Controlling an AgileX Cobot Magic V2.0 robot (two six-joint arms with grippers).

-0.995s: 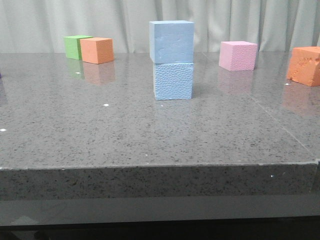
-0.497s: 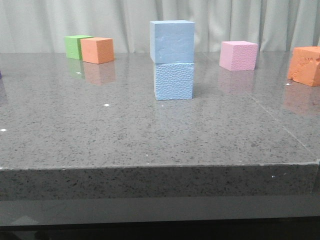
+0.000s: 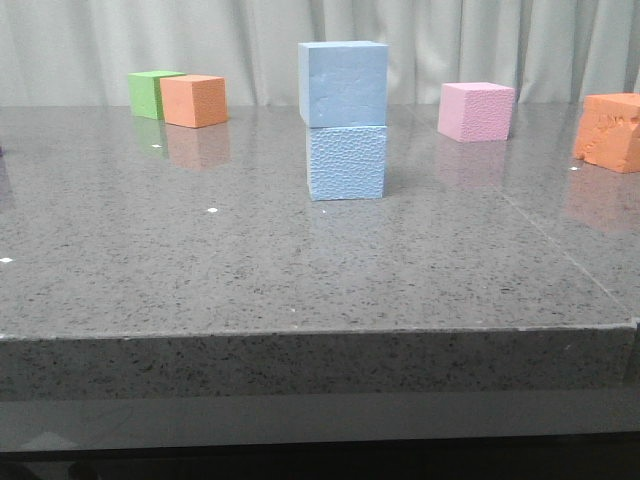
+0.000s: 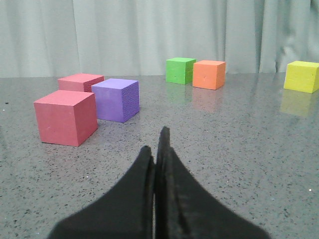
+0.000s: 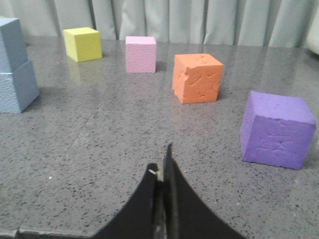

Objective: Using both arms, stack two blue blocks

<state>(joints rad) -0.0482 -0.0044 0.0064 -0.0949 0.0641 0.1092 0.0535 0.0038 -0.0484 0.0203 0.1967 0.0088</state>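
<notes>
Foam blue blocks sit stacked mid-table, smooth block [image 3: 343,83] on pebbly block [image 3: 346,162]; I judge them light, squashy, best pinched on opposite side faces; left gripper [image 4: 156,150] and right gripper [image 5: 161,167] both closed, empty.

The table [image 3: 200,260] is polished grey speckled stone, glossy enough to mirror the cubes on it. On it, the lower blue block [image 3: 346,162] has a pebbly, matt foam face, while the upper blue block [image 3: 343,83] resting on it looks smoother. Behind the table hangs pale, pleated cloth, a curtain [image 3: 250,40].
</notes>
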